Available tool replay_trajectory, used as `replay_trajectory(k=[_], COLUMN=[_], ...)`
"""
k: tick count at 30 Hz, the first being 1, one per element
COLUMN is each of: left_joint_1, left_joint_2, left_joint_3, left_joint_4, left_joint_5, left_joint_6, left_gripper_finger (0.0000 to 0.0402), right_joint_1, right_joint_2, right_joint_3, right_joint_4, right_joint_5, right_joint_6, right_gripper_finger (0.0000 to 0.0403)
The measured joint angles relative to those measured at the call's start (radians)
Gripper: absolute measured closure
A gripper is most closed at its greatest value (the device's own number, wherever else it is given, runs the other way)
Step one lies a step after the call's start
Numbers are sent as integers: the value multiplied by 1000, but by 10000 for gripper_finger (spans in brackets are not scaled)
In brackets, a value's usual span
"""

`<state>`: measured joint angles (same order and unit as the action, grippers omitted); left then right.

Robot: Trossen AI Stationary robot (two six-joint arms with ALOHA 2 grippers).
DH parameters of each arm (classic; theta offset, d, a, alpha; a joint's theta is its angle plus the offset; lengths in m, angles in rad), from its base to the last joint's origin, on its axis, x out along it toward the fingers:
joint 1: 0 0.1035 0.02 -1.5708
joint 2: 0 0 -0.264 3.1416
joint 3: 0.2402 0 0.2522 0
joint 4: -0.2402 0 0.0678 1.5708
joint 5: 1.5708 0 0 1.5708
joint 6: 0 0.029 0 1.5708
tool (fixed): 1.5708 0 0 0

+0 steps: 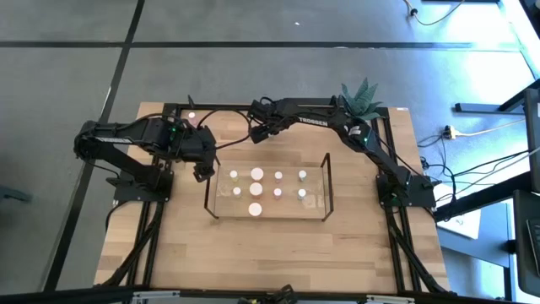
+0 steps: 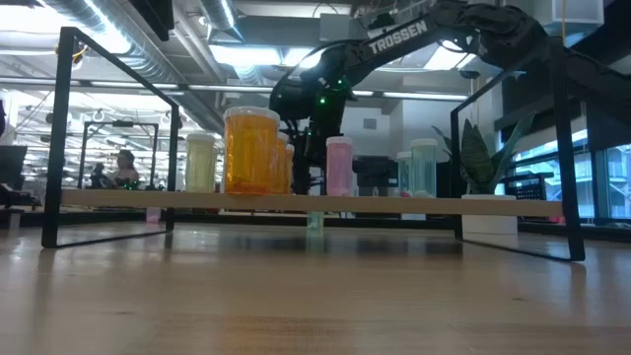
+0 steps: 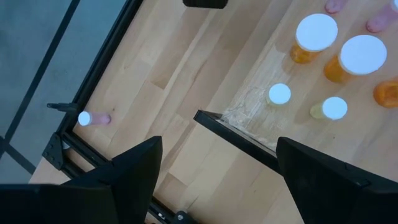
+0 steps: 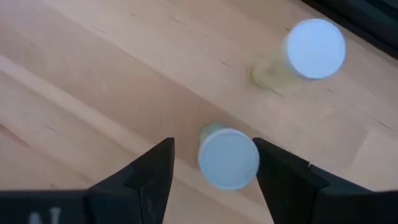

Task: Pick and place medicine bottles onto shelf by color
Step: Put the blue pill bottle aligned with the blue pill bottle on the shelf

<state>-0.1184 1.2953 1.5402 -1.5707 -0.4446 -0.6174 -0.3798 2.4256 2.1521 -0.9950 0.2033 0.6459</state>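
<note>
While the left gripper (image 1: 203, 171) waited wide open beside the shelf's (image 1: 326, 181) left end, the right gripper (image 4: 214, 168) hung over the far side of the table, jaws parted around a white-capped bottle (image 4: 227, 158) standing upright directly beneath it, apparently not yet squeezed. "TROSSEN" was printed on that arm.

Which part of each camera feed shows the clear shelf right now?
High: shelf at picture centre, between the arms.
Low: across the foreground, board and dark posts.
Left wrist: one dark-edged corner, mid-picture.
Right wrist: not clearly in it.
Shared landmark: the large orange bottle standing on it, seen in the low and left wrist views.
</note>
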Motion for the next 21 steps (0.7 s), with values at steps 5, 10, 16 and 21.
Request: replay_trajectory(k=[5,10,16,21], left_joint_1=[0,0,0,0], left_joint_2=[0,0,0,0], left_joint_3=[0,0,0,0], left_joint_4=[0,0,0,0], left_joint_5=[0,0,0,0], left_joint_6=[0,0,0,0], left_gripper_finger=[92,92,92,92], right_joint_1=[0,-1,-2,-2], right_joint_2=[0,0,0,1], right_joint_3=[0,0,0,0], right_joint_4=[6,8,6,6], right_joint_5=[18,21,21,30], right_joint_6=[0,0,2,1], right_gripper_finger=[186,186,200,237])
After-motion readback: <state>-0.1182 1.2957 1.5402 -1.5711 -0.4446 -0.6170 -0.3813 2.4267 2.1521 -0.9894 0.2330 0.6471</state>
